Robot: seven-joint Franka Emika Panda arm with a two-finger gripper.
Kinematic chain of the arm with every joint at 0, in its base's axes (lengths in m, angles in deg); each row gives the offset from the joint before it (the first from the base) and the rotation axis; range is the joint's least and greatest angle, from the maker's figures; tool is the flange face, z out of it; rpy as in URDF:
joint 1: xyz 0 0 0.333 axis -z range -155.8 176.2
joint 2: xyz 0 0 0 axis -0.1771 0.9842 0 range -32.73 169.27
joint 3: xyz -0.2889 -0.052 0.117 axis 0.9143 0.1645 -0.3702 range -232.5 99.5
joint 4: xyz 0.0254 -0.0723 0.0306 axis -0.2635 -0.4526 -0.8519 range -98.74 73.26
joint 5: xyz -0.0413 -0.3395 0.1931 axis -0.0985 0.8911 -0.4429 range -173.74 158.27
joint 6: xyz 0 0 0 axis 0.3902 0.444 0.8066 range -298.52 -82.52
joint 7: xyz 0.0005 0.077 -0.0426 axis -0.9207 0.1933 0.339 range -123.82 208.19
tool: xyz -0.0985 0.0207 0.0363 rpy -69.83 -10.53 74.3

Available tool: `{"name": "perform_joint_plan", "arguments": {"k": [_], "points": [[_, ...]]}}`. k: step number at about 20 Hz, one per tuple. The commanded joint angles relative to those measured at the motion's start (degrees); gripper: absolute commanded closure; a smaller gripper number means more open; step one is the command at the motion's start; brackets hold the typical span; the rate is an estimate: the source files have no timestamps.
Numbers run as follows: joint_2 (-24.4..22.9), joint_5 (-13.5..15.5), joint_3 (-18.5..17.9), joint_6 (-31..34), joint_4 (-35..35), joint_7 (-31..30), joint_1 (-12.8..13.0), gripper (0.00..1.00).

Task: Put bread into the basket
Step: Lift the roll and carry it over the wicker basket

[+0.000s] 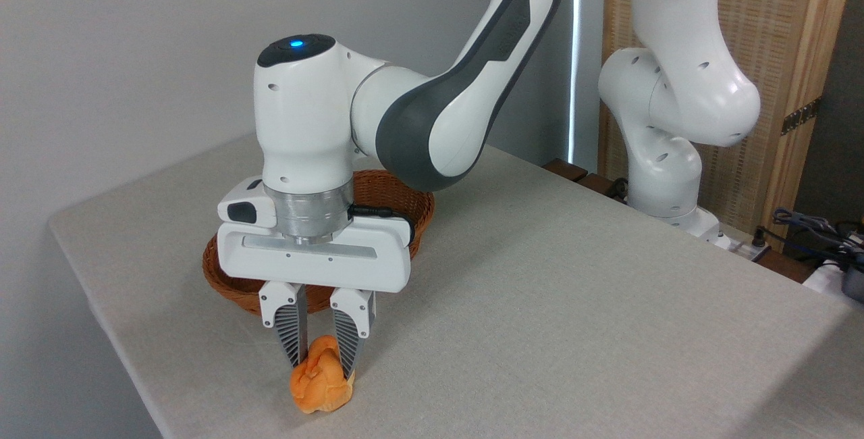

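One bun (318, 385), one basket (398, 202) and two robot arms, only one with its gripper (322, 363) in sight, are on view; the table (574, 290) carries nothing else that can be made out.

The gripper points straight down near the front left edge of the tabletop. Its two ribbed fingers (290, 334) have closed to a narrow gap and press on the bun from either side, one on its left flank and one on its right, so the gripper is clenched around the bread. The upper part of the bun sits pinched between the fingertips, while its lower part bulges out below them.

The bun is small, roundish and orange-golden, with a lumpy, creased top that looks squeezed into a ridge where the fingers grip it. Its underside seems to rest on the cloth-covered tabletop close to the front edge, though from this angle it is hard to be sure whether it touches or is just clear of the surface.

The basket is brown woven wicker, oval and shallow with a raised rim. It lies behind the gripper, toward the left back part of the tabletop, and is largely hidden by the gripper body and wrist. The bun is outside it, in front of its near rim.
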Motion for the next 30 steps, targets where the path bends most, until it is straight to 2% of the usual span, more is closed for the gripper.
{"name": "perform_joint_plan", "arguments": {"k": [1,5,7,9,11,12,16,21,25,28,29,30], "points": [[-1.5,-0.3,-0.2,5.0,2.9,4.3,-0.1,0.53],[-1.4,0.9,-0.6,19.3,12.2,11.1,-0.1,0.52],[-1.6,2.4,-0.5,25.3,16.7,13.9,-0.1,0.52],[-2.7,3.4,-0.5,29.0,19.4,15.0,-0.1,0.52],[-5.3,4.8,0.0,29.9,19.4,17.2,-0.2,0.51],[-6.5,5.5,0.8,31.3,19.2,17.9,-0.2,0.51],[-9.2,5.1,8.7,38.8,17.6,21.6,-0.2,0.5],[-13.6,4.8,14.8,39.7,9.8,28.0,-0.3,0.5],[-16.0,4.7,17.0,37.6,3.7,33.1,-0.1,0.49],[-16.2,4.7,18.0,35.9,0.9,34.2,0.2,0.48],[-16.1,4.7,18.8,35.1,0.0,34.1,0.2,0.44],[-16.1,4.7,18.9,34.1,-1.0,34.1,0.2,0.36]]}}
